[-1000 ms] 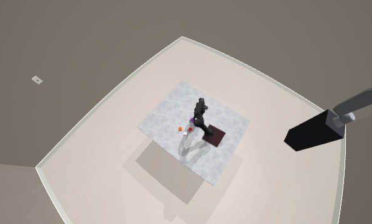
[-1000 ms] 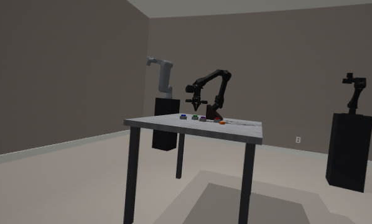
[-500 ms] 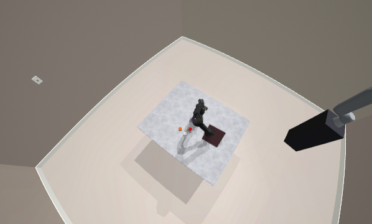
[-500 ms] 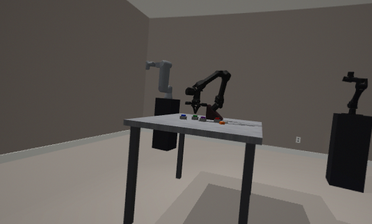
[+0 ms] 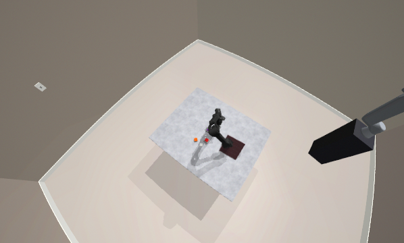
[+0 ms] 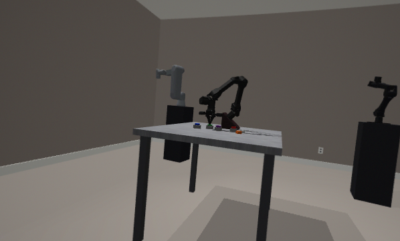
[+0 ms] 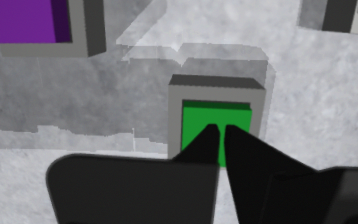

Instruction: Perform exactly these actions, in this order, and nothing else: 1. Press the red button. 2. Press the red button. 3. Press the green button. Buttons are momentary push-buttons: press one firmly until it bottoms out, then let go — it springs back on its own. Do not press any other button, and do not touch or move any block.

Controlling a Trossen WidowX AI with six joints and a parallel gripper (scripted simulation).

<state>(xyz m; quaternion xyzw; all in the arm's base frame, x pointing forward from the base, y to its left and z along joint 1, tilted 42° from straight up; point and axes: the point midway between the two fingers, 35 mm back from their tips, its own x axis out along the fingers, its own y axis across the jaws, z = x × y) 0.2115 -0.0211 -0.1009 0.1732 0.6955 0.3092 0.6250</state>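
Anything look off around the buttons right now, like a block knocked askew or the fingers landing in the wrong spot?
Nothing stands out. The shut gripper points down over the green button, roughly centred on its cap. The purple button sits square in its housing, and the orange block lies well off beside the red button.

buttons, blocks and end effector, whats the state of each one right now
green button: end effector tips on or just above its cap; press depth unclear
purple button: untouched, cap raised
blue button: untouched
red button: untouched, nothing on it
orange block: resting on table, untouched
white block: resting on table, untouched
end effector: shut, holding nothing
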